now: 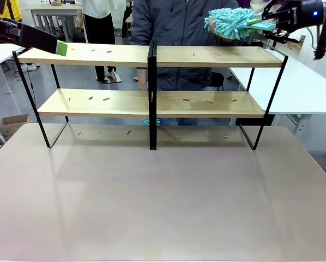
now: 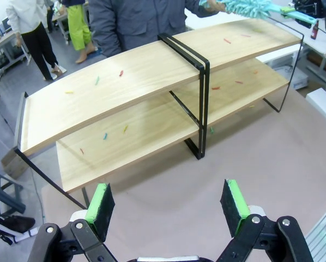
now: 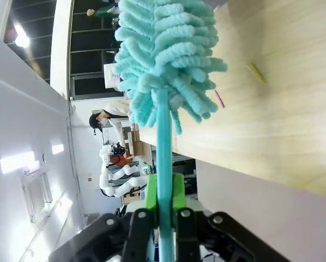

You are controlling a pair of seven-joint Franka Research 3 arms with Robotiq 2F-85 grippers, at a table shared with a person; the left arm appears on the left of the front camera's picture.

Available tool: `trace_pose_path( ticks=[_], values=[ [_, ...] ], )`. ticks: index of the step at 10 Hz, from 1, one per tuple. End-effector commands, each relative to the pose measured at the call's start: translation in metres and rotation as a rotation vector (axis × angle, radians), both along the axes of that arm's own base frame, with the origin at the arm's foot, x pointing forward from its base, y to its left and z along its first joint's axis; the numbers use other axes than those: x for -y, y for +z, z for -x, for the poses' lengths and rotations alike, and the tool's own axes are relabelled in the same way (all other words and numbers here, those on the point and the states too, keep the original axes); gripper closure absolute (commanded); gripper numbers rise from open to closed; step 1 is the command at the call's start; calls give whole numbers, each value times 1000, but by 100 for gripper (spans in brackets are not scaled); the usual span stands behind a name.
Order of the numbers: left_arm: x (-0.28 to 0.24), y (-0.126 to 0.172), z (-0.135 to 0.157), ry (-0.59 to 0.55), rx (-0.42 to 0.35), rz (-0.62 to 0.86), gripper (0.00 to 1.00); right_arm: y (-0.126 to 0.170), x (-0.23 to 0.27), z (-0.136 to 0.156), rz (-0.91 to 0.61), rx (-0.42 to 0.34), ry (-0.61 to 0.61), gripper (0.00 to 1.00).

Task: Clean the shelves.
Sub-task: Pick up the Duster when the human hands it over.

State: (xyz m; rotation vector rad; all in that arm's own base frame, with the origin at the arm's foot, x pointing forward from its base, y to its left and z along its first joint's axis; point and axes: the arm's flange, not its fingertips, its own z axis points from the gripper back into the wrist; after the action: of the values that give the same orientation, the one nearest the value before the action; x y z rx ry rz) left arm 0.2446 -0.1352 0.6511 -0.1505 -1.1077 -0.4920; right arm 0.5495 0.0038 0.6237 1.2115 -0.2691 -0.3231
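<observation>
At the right end of the upper tier, the right gripper point(image 3: 164, 191) is clamped tight on the thin handle of a teal duster point(image 1: 231, 23), whose fluffy head hangs clear of the wood. The shelves point(image 1: 97, 54) stand at the far side of the tabletop point(image 1: 163, 196), four pale boards on two thin black frames side by side. Small coloured scraps point(image 1: 106, 99) are strewn over both tiers, and a few lie on the tabletop beneath. A person point(image 1: 174, 22) stands close behind. The left gripper point(image 2: 168, 199) holds nothing, its jaws spread wide, near the left end of the upper tier. The rack looks stiff but light, so a firm sweep would likely make it slide — the sensible place to steady it is the upper tier's left edge or the frame there. The duster is soft and yielding — light pressure should be enough.
</observation>
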Motion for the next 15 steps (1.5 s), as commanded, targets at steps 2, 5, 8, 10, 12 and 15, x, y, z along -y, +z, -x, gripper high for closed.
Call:
trace_pose_path(
  ticks=[2,5,8,10,12,15],
  values=[
    [-1,0,1,-3,1,0,0,19,53,75,58,106,36,100],
    [-1,0,1,-3,1,0,0,25,163,238,96,267,-196,100],
    [-1,0,1,-3,1,0,0,-14,215,341,70,258,-527,100],
    [-1,0,1,-3,1,0,0,1,222,342,39,286,-436,100],
    [-1,0,1,-3,1,0,0,1,222,342,39,286,-436,100],
    [-1,0,1,-3,1,0,0,1,222,342,39,286,-436,100]
  ],
)
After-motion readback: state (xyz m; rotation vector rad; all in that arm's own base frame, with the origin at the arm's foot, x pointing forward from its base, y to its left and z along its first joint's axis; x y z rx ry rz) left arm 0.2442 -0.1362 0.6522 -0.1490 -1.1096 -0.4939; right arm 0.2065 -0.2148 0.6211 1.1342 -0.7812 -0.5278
